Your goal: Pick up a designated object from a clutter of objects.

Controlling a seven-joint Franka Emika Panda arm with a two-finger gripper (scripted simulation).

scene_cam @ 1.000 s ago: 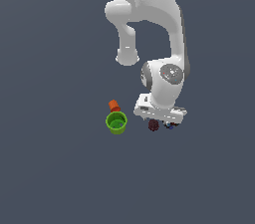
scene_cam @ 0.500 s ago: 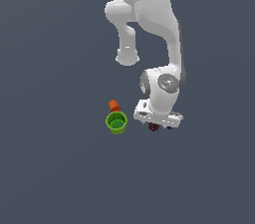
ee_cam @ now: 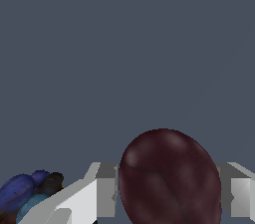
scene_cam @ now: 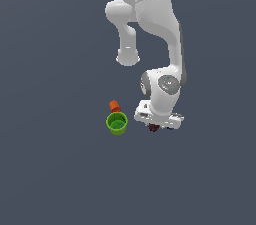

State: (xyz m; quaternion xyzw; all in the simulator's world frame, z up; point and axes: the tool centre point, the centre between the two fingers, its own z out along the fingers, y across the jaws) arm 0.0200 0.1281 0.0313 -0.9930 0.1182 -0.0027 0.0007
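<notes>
Lowered since before, claw [ee_cam: 169, 193] brackets smooth-looking, egg-shaped maroon ball [ee_cam: 170, 178] — grip uncertain.

Arm [scene_cam: 150, 4]: glossy white rounded link housings, grey circular joint caps, dark joint seams. Gripper [ee_cam: 167, 195]: white angular fingers [ee_cam: 82, 198] with grey inner faces.

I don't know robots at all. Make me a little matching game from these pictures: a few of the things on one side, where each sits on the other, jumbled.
Things:
1. maroon ball
2. green cup
3. orange cylinder
4. multicoloured lump

Places:
A. touching the cup's far rim in the exterior view
B. between the gripper's two pale fingers
C. just outside one finger, in the wrist view
D. standing open-mouthed towards the exterior view's left of the gripper

Pairs: 1-B, 2-D, 3-A, 4-C
</notes>
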